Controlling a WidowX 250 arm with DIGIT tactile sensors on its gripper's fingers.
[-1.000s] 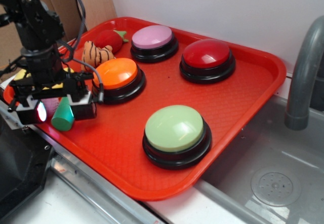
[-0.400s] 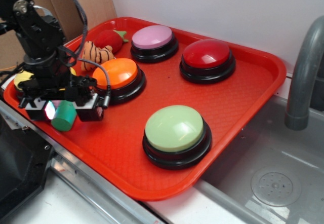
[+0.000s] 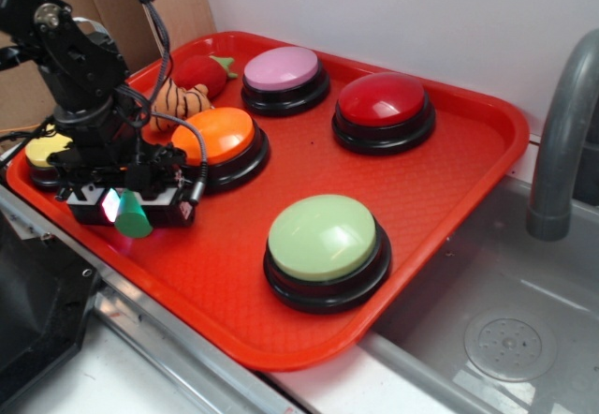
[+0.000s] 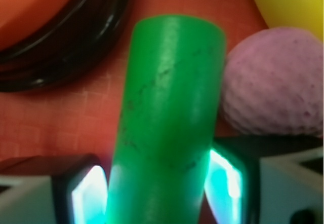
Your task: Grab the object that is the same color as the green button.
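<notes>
The cylinder (image 4: 167, 122) sits between my two fingers, one lit pad (image 4: 87, 197) against its left side and the other against its right, so my pincer (image 3: 126, 206) is pinching it; in the wrist view it runs from the bottom edge up the middle, matte green with faint scuffs, its far end rounded off over the red tray (image 3: 440, 199); whether it rests on the tray or is lifted clear I cannot tell. Just to its right a pink ball (image 4: 276, 79) with a dimpled skin lies touching or nearly touching it; above that, at the top right corner, a yellow piece (image 4: 291, 1) curves out of view; at the top left the orange button (image 3: 213, 135) shows its black rim close to the cylinder.

From the exterior view my pincer points down at the tray's near left corner, the green end (image 3: 133, 219) poking out below the black fingers, with a pink-red glow beside it; the orange button is just behind and to the right. The green button (image 3: 323, 238), pale and domed on a black base, stands well apart toward the front middle of the tray; a red button (image 3: 382, 100) and a pink button (image 3: 283, 67) sit along the back; a yellow button (image 3: 45, 149) is partly hidden behind my arm; a striped plush (image 3: 178, 100) and a red plush (image 3: 201, 72) lie by the back left edge.
</notes>
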